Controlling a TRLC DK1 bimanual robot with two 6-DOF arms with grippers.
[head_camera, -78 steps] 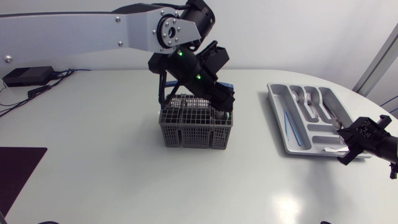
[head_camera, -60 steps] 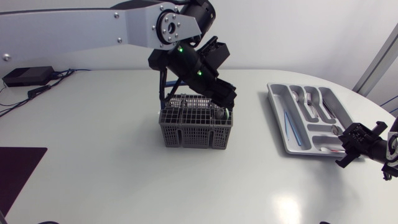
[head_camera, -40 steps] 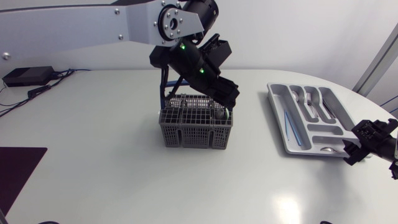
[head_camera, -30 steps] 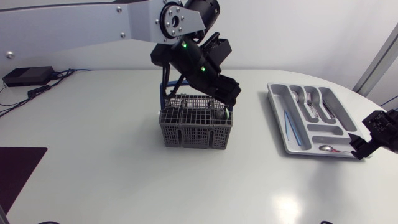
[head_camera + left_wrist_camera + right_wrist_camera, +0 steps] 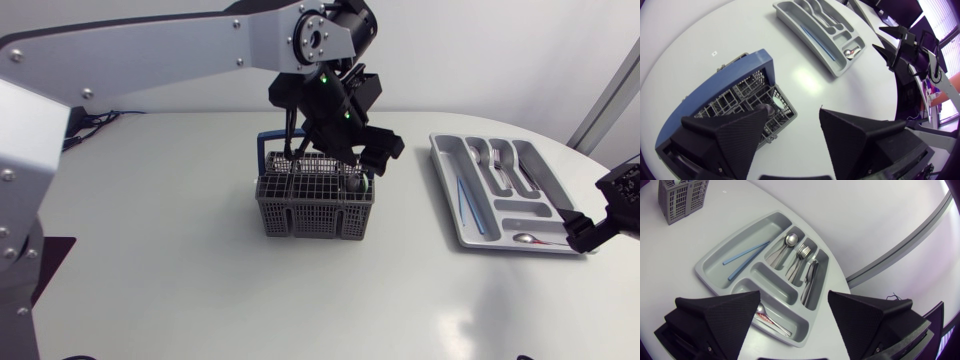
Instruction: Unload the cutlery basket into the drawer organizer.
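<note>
The grey wire cutlery basket (image 5: 316, 205) with a blue handle (image 5: 725, 85) stands mid-table. One grey rounded utensil end (image 5: 352, 184) pokes up in its right corner. My left gripper (image 5: 378, 150) hangs open just above that corner, nothing between its fingers (image 5: 735, 135). The grey drawer organizer (image 5: 450, 180) lies to the right and holds two blue sticks (image 5: 745, 254), a spoon (image 5: 785, 242), forks (image 5: 800, 255), knives (image 5: 812, 277) and a spoon (image 5: 767, 317) in its near end compartment. My right gripper (image 5: 794, 295) is open and empty above the organizer's near end.
Black boxes and cables (image 5: 85, 122) lie at the table's far left, behind my left arm. A dark mat (image 5: 45, 265) covers the front left corner. Bare table (image 5: 420, 290) spreads between basket and organizer and along the front.
My right gripper opened, left a spoon in the organizer's near end compartment and drew back to the right. My left arm swung right over the basket and its gripper opened a little wider.
</note>
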